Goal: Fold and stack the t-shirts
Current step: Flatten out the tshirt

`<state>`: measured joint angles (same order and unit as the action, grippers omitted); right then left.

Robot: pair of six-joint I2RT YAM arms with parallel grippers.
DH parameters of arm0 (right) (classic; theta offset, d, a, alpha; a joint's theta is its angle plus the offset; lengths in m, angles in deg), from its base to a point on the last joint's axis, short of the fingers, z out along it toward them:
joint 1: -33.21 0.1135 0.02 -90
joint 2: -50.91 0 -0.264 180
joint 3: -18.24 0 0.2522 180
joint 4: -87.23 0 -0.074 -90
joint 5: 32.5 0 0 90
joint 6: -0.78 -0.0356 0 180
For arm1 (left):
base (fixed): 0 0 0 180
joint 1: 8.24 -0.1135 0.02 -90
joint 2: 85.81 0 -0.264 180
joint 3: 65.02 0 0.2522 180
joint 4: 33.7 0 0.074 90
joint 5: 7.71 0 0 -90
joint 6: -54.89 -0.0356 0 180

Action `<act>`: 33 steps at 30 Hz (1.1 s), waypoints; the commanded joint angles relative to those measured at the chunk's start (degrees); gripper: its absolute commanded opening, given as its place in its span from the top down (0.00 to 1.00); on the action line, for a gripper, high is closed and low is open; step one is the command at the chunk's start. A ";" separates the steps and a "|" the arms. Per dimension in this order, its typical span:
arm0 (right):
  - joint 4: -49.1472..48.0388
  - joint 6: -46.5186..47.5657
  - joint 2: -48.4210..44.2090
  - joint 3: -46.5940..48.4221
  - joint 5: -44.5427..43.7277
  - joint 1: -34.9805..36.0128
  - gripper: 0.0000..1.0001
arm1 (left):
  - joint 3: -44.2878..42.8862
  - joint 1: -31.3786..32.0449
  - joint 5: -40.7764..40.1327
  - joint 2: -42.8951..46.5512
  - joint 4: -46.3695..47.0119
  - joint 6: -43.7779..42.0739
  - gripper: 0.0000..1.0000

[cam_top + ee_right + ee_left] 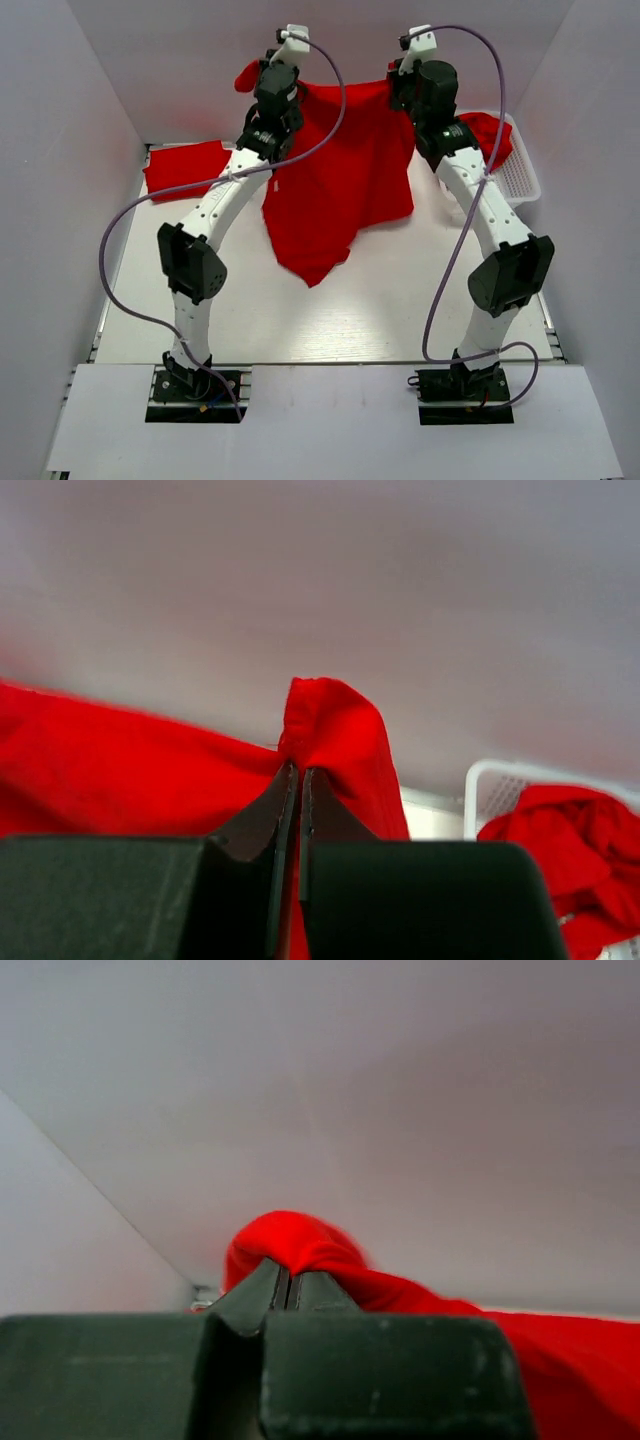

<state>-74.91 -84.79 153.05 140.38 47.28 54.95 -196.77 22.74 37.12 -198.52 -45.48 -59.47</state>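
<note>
A bright red t-shirt (pixel 340 180) hangs spread in the air between both arms at the back of the table, its lowest corner drooping toward the middle. My left gripper (pixel 262 78) is shut on its left top edge, where the red cloth (pixel 300 1245) bunches over the closed fingertips (pixel 262 1282). My right gripper (pixel 402 82) is shut on the right top edge, with cloth (pixel 335 730) pinched between the fingertips (pixel 330 810). A folded red t-shirt (pixel 185 168) lies flat at the far left. Another crumpled red t-shirt (pixel 490 135) sits in the basket.
A white plastic mesh basket (pixel 525 175) stands at the far right, its rim (pixel 480 780) showing in the right wrist view. White walls close in the table on the left, back and right. The white table surface (pixel 330 320) stretches in front of the hanging shirt.
</note>
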 commanded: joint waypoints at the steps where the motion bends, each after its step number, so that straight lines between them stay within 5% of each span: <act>1: -2.25 0.41 -2.66 12.99 0.63 -0.99 1.00 | -18.03 -2.24 1.13 0.49 0.75 -5.69 1.00; 3: -2.60 0.32 -4.05 14.32 1.51 -1.34 1.00 | -22.10 -2.24 2.88 0.47 2.42 -7.89 1.00; 7: -2.87 -0.03 -9.24 3.31 2.22 -1.61 1.00 | -10.80 -2.24 5.26 10.90 3.12 -5.80 1.00; 13: -7.26 -2.92 -20.75 -23.77 4.15 -2.14 1.00 | 39.15 -1.02 7.37 36.10 3.40 10.53 1.00; 17: -6.21 -11.77 -27.33 -45.90 7.49 -1.96 0.87 | 55.38 -1.01 14.21 43.07 -15.31 34.95 1.00; 18: -5.69 -13.64 -27.96 -48.58 8.19 -1.96 0.82 | 58.90 -1.01 21.10 44.31 -18.47 40.30 1.00; 19: -4.20 -14.96 -28.66 -50.70 12.03 -2.14 0.64 | 65.20 -0.40 24.30 45.28 -19.89 42.18 0.94; 21: -1.05 -17.86 -31.13 -57.44 13.29 -1.96 0.25 | 68.94 -0.40 30.28 46.69 -25.50 46.13 0.49; 22: 2.28 -18.74 -31.74 -58.53 13.29 -2.05 0.10 | 70.95 -0.40 30.31 46.70 -31.88 50.85 0.41; 26: 5.74 -22.53 -36.48 -65.57 14.96 -1.96 0.10 | 71.59 -0.40 27.08 48.02 -43.27 55.56 0.00; 33: 4.43 -20.07 -31.78 -60.76 13.65 -1.79 0.10 | 64.84 -0.40 27.06 43.30 -34.16 51.44 0.00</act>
<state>-67.51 -105.12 118.15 75.02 60.70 53.13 -127.68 22.41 63.94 -153.43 -84.60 -7.86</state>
